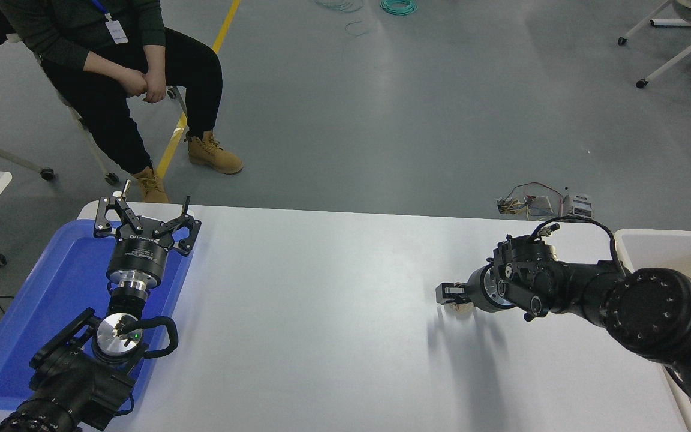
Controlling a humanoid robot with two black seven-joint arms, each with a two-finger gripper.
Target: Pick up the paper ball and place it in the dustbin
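- Head view: my right gripper [448, 294] is low over the white table [321, 312], and its fingers are closed around the paper ball [462, 308]. Only a small tan part of the ball shows under them, just above the table or touching it; I cannot tell which.
- The dustbin [627, 243] stands at the right edge of the table, beside my right arm.
- My left gripper [146, 221] is parked over the blue tray [45, 300], with its fingers spread apart and nothing between them.
- A person [123, 72] sits beyond the far side.

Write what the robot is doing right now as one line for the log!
right pincer: over paper ball, grip unclear | dustbin: right table edge | left pincer: open, parked over blue tray
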